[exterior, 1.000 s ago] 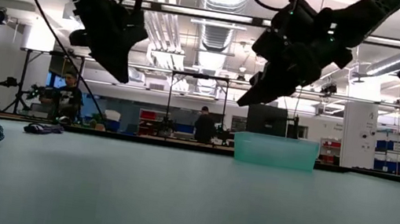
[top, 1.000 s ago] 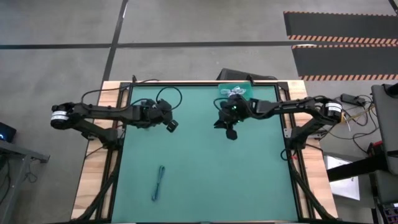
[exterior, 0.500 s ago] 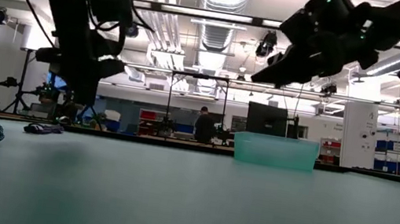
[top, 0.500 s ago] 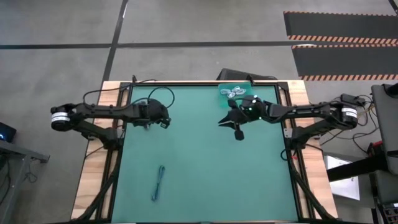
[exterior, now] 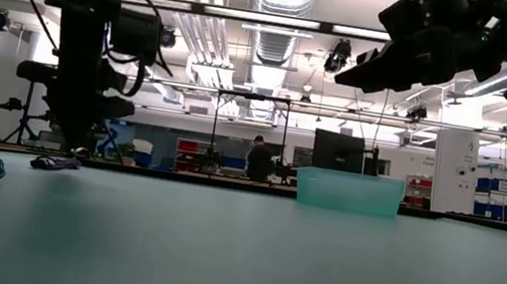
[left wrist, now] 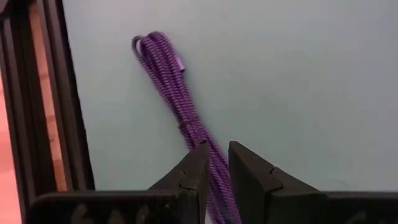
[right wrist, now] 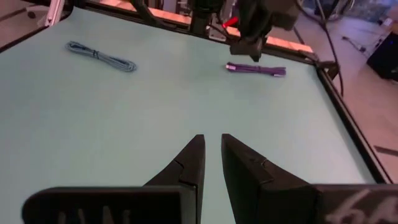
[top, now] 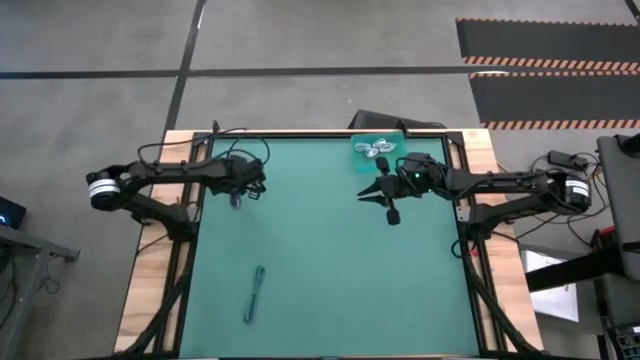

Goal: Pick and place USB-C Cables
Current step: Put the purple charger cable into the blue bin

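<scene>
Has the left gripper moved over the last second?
Yes. In the high view the left gripper has drawn back toward the table's left edge, now above the purple cable.

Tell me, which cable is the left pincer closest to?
The purple cable. The left pincer hangs right over it by the table's left edge, while the blue cable lies far off, and the white ones sit in the bin.

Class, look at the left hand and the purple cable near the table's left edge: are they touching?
Cannot tell. In the left wrist view the left hand is over the purple cable, whose strands run between the fingertips, but no contact or gap shows plainly.
</scene>
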